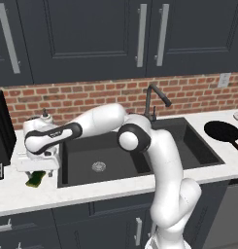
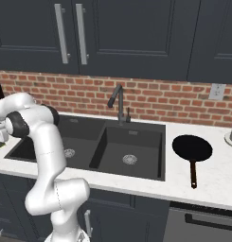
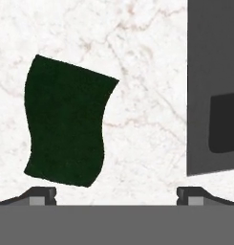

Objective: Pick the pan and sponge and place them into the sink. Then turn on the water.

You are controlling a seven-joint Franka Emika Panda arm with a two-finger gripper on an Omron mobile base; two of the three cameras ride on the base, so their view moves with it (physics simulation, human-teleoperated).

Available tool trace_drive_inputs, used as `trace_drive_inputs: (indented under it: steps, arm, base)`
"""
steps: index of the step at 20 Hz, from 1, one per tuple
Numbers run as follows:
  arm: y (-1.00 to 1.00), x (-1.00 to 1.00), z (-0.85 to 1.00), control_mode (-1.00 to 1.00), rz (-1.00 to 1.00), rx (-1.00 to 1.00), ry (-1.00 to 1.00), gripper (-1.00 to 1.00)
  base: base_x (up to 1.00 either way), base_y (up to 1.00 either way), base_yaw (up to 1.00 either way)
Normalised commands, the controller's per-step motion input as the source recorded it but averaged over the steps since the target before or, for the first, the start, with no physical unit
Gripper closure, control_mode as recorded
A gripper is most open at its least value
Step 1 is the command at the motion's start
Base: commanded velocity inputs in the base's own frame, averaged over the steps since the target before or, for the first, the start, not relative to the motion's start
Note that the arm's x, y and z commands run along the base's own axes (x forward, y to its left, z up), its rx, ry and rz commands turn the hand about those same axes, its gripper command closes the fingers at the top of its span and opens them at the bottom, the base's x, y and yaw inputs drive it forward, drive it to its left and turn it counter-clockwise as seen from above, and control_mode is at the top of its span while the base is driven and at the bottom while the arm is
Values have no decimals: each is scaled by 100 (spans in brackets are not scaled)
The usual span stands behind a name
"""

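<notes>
We find the dark grey double-basin sink (image 2: 112, 149) still without anything inside and no water running, so all steps remain. The round black frying pan (image 2: 192, 148) lies on the white counter (image 2: 217, 182) right of it, handle pointing toward the front edge. Left of the sink lies the small dark green sponge (image 3: 66, 122), its long axis roughly along the sink's edge. Our two-finger gripper (image 1: 37, 166) hangs above it, wide open, holding nothing.

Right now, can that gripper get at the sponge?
Probably yes. The gripper hangs open just above the sponge, which lies alone on the counter left of the sink. Nothing lies between them, though the sponge sits off-centre between the fingers.
</notes>
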Motion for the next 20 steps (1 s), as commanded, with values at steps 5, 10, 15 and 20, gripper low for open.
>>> trace_drive_inputs:
  steps: [5, 10, 15, 20]
  arm:
    - [0, 0, -7, -100, 0, 6, -4, -100]
    - [5, 0, -3, -100, 0, 8, -7, -100]
    - [0, 0, -16, -100, 0, 5, -5, -100]
    - [0, 0, -14, -100, 0, 1, 0, -100]
  base:
    - [0, 0, 0]
    - [0, 0, 0]
    - [0, 0, 0]
    - [0, 0, 0]
